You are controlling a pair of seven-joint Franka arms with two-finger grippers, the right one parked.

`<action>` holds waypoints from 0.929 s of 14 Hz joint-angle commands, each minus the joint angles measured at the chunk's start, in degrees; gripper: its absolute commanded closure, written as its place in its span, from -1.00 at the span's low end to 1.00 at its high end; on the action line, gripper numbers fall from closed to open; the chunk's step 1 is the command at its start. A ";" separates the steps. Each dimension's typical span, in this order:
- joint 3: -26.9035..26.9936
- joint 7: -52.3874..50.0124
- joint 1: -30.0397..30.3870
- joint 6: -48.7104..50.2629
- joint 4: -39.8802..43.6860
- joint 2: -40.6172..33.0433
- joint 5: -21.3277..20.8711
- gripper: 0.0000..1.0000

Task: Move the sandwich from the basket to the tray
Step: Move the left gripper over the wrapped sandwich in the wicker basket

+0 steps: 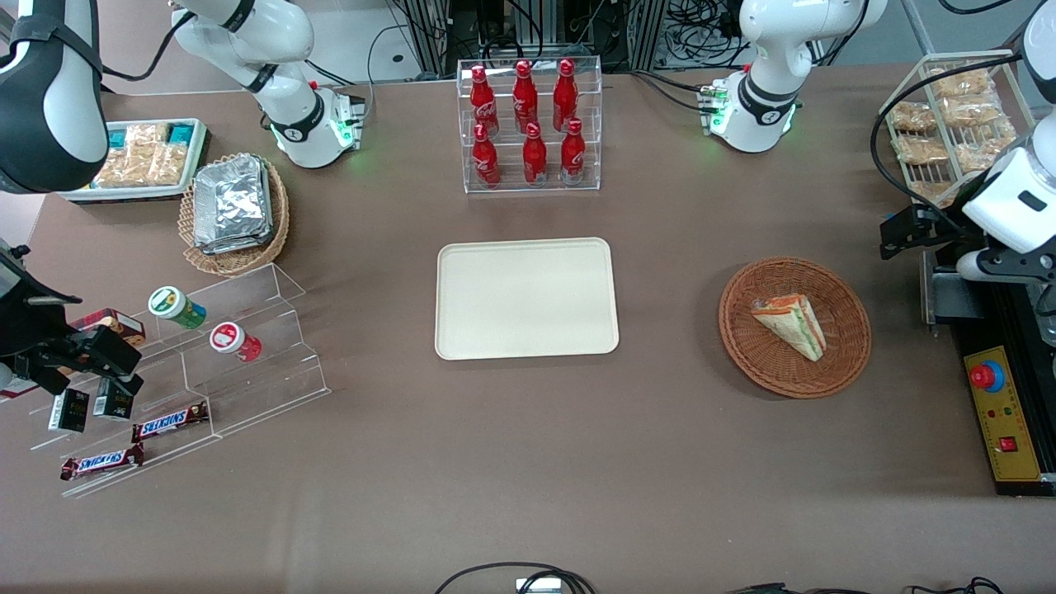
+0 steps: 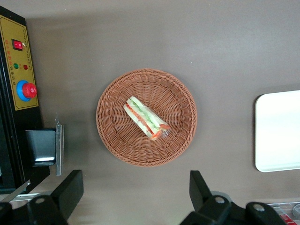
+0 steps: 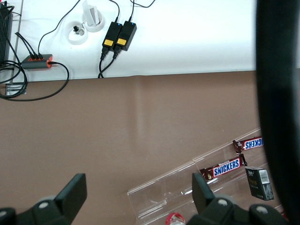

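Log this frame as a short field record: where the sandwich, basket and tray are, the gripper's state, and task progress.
sandwich: lying in the basket, untouched
basket: on the table, toward the working arm's end
tray: mid-table, nothing on it
gripper: open, raised above the basket, holding nothing
neighbours: bottle rack farther from the front camera than the tray
progress: pick not yet begun

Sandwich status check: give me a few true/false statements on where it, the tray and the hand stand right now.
1. The sandwich lies in the basket. True.
2. The tray holds the sandwich. False: nothing is on it.
3. The hand is shut on the sandwich. False: it is open, above the basket.
4. The sandwich is the only thing in the basket. True.
5. The tray touches the basket. False: bare table separates them.
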State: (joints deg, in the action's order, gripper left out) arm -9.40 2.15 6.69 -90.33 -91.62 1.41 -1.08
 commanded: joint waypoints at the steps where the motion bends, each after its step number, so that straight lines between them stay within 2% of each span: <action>1: 0.08 0.40 -0.10 0.33 1.79 0.88 0.46 -1.00; 5: 0.26 -0.30 0.25 0.33 1.62 1.23 0.20 -1.00; 7: 0.35 -5.02 0.60 -0.46 -0.22 2.11 -0.06 -1.00; 13: 0.79 -16.72 0.69 -18.71 -20.93 -3.15 -0.33 -1.00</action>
State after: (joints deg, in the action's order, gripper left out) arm -8.61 -11.15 7.13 -103.12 -103.87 2.69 -1.14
